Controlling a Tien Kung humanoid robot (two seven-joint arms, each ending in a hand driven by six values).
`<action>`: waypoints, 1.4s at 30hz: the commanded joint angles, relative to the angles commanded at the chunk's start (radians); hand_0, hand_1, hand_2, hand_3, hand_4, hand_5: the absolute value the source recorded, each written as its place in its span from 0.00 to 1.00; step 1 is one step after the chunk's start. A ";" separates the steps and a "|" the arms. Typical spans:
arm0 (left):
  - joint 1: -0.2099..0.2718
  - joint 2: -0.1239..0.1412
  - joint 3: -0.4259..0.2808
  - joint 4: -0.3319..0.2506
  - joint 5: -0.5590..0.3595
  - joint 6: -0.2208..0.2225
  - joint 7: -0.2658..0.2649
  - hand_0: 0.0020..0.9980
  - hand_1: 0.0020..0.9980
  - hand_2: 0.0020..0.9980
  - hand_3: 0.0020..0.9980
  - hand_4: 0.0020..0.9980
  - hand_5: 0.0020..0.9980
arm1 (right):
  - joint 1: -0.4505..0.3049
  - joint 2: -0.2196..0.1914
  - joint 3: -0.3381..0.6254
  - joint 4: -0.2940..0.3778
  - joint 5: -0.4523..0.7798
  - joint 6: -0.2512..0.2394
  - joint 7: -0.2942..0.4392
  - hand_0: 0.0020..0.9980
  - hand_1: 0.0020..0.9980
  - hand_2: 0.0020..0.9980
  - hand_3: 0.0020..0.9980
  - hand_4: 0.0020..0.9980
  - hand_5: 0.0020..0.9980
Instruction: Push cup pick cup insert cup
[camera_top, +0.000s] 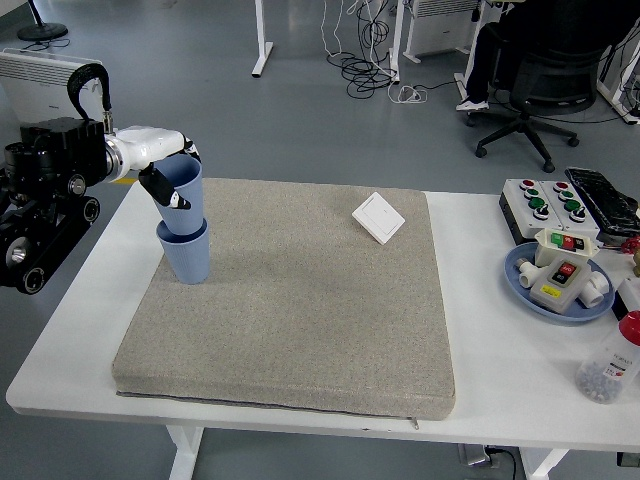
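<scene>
Upper left of frame: left hand (168, 180) wrapped around top cup (184, 195), its base already entering lower cup (187, 255) on the mat (300, 300); best to keep it plumb, press straight down, then loosen fingers.

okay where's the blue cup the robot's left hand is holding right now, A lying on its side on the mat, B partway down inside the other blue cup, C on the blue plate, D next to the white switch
B: the left hand holds the upper blue cup with its bottom sunk into the lower blue cup standing on the grey mat.
</scene>
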 joint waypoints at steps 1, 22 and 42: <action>0.000 0.000 0.001 0.002 0.000 0.001 -0.001 0.40 0.52 0.49 0.49 0.53 0.00 | 0.000 0.000 0.000 0.000 0.000 0.000 0.000 0.70 0.60 0.61 0.54 0.10 0.42; 0.002 -0.014 0.009 0.038 0.019 0.015 -0.022 0.45 0.58 0.59 0.52 0.61 0.00 | 0.007 -0.001 0.000 0.000 -0.006 0.001 -0.001 0.70 0.60 0.61 0.54 0.10 0.42; 0.009 -0.023 -0.004 0.057 0.030 0.031 -0.034 0.85 0.88 1.00 0.99 0.95 0.37 | 0.010 -0.001 0.000 0.000 -0.008 0.000 -0.001 0.70 0.60 0.61 0.54 0.10 0.42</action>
